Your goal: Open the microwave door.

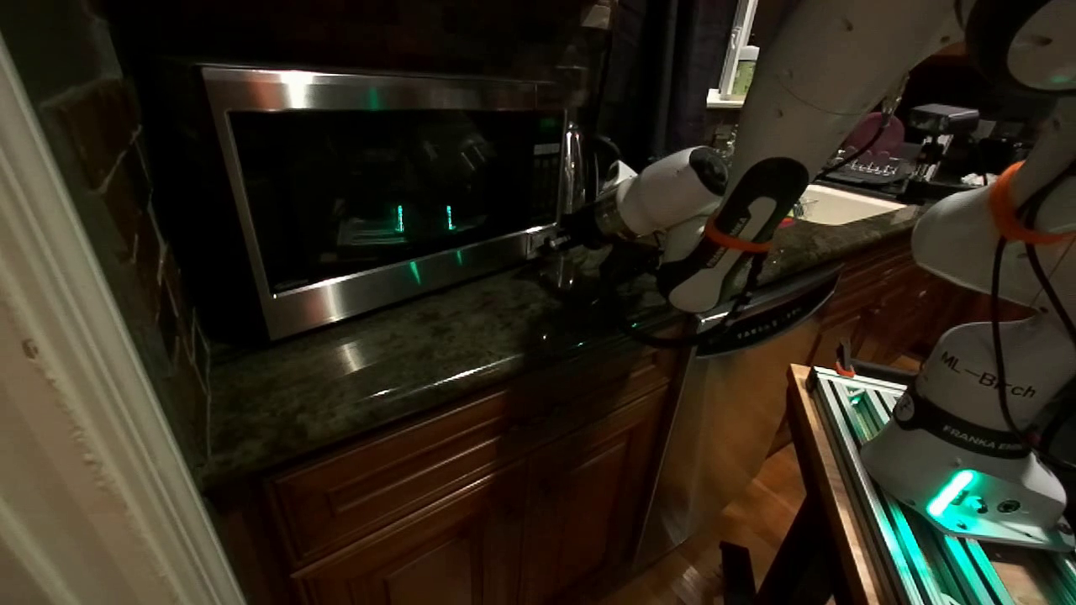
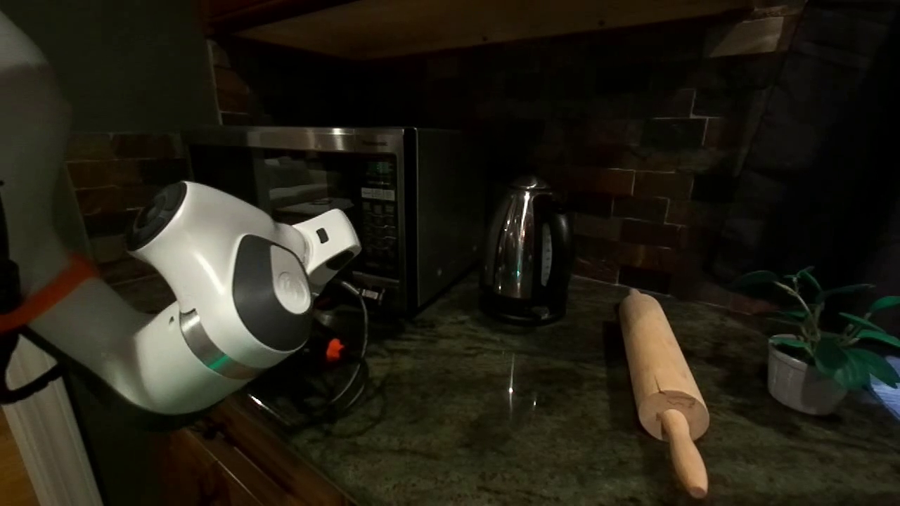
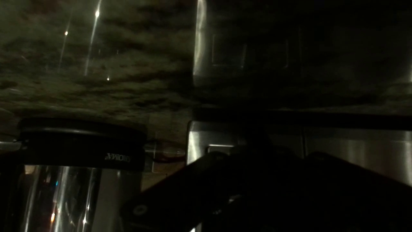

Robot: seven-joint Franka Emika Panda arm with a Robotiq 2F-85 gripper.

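Observation:
The microwave door is a wide dark glass panel in a steel frame. It looks closed in both exterior views, and its glass is partly behind the arm. In the wrist view, upside down, its steel frame lies right of a thin seam. My gripper is at the lower right corner of the microwave front. Its dark fingers look shut and empty in the wrist view, in front of the steel strip beside a rectangular button outline. I cannot tell whether they touch it. In an exterior view my wrist hides the fingers.
A chrome kettle stands right of the microwave; it is near the fingers in the wrist view. A rolling pin and potted plant are on the dark counter. Loose cables hang by the wrist. A cabinet overhangs.

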